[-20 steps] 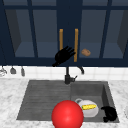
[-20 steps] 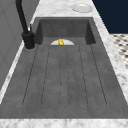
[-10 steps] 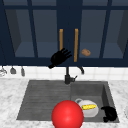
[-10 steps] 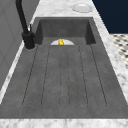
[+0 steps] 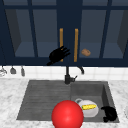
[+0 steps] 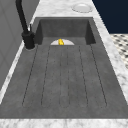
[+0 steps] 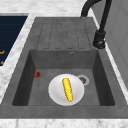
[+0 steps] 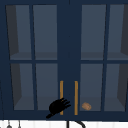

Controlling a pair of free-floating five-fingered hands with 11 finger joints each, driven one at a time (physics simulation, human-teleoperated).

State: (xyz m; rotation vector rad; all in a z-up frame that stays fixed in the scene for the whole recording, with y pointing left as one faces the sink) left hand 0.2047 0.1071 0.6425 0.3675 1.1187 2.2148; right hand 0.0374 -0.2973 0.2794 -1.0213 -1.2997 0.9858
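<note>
The left hand (image 5: 58, 55) hangs up at the wall cabinet (image 5: 32, 30), its fingers spread and fairly straight, their tips lying across the lower end of the left brass door handle (image 5: 61, 37). From the upper view the same hand (image 8: 58, 107) sits low on that handle (image 8: 61, 90), overlapping it; I can't tell whether the fingers have actually wrapped the bar or only rest in front of it. To my eye they aren't curled round yet.

If that door is to be pulled, the hand would do well to hook behind the bar before drawing toward the room, and to pull straight out so the fingers don't slide off the bottom end. The right handle (image 5: 76, 45) stands just beside, so the fingers should keep to the left bar alone.

Behind the right glass door a small brown rounded thing (image 5: 86, 52) sits on the lower shelf.

The right hand (image 5: 109, 113) waits above and in front of the near right corner of the sink basin (image 5: 106, 86), fingers curled, holding nothing, in the front view just right of the white plate (image 5: 90, 112) carrying a corn cob (image 5: 89, 107). A red ball (image 5: 67, 115) floats close to the front camera, and the black faucet (image 5: 68, 75) stands at the far rim.

No brands, labels or writing anywhere that I can read.
</note>
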